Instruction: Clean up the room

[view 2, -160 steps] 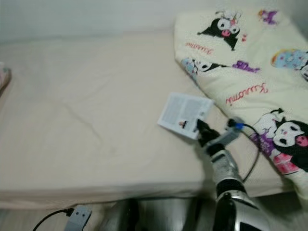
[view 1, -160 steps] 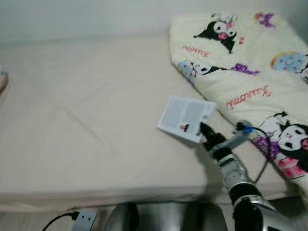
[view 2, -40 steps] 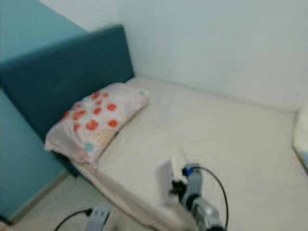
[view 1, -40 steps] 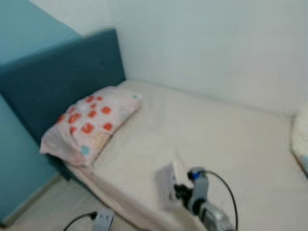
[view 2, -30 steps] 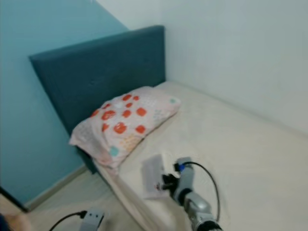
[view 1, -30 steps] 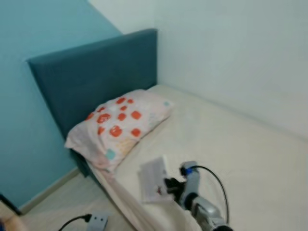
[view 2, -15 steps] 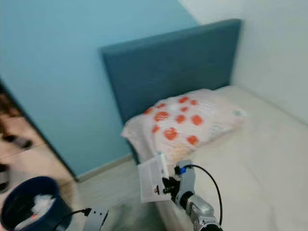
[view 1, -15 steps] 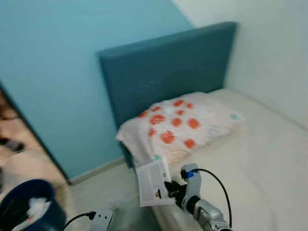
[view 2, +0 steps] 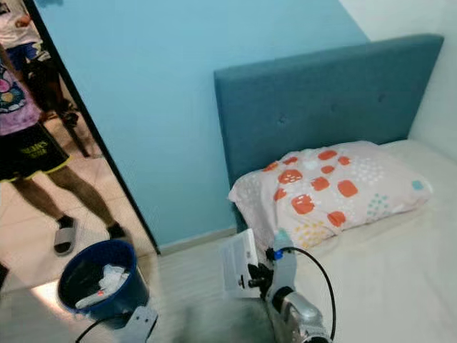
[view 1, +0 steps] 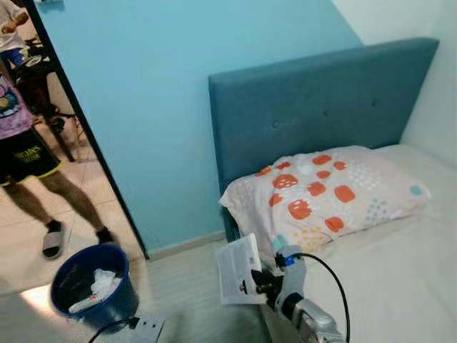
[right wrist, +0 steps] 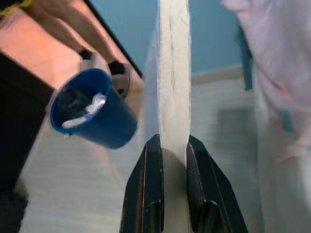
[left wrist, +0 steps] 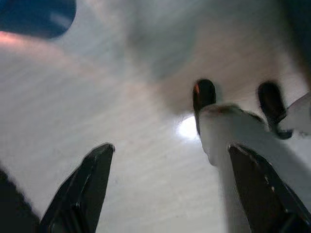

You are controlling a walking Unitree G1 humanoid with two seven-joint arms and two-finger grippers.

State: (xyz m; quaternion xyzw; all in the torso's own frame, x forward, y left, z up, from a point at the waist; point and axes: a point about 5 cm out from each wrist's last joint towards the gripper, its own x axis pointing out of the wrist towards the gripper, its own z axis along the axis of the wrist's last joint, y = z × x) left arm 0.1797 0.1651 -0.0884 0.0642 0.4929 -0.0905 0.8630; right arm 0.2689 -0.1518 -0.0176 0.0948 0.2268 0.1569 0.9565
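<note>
My right gripper [view 1: 255,284] is shut on a white printed booklet [view 1: 238,269] and holds it upright over the floor, just off the bed's corner. In the right wrist view the booklet [right wrist: 172,92] stands edge-on, pinched between both black fingers [right wrist: 153,194]. A blue bin [view 1: 91,286] with crumpled white waste inside stands on the floor to the left, near the doorway; the same bin [right wrist: 92,116] appears beyond the booklet. My left gripper [left wrist: 171,147] hangs low over the pale floor, fingers wide apart and holding nothing.
A bed [view 1: 407,286] with a teal headboard [view 1: 321,107] and a spotted pillow [view 1: 332,193] lies to the right. A person [view 1: 21,143] in sandals stands in the doorway at the left. The blue wall [view 1: 157,107] runs between them.
The whole view has swung left from the bed toward the headboard and doorway; the bin and the person have come fully into sight. The booklet stays pinched in my right gripper.
</note>
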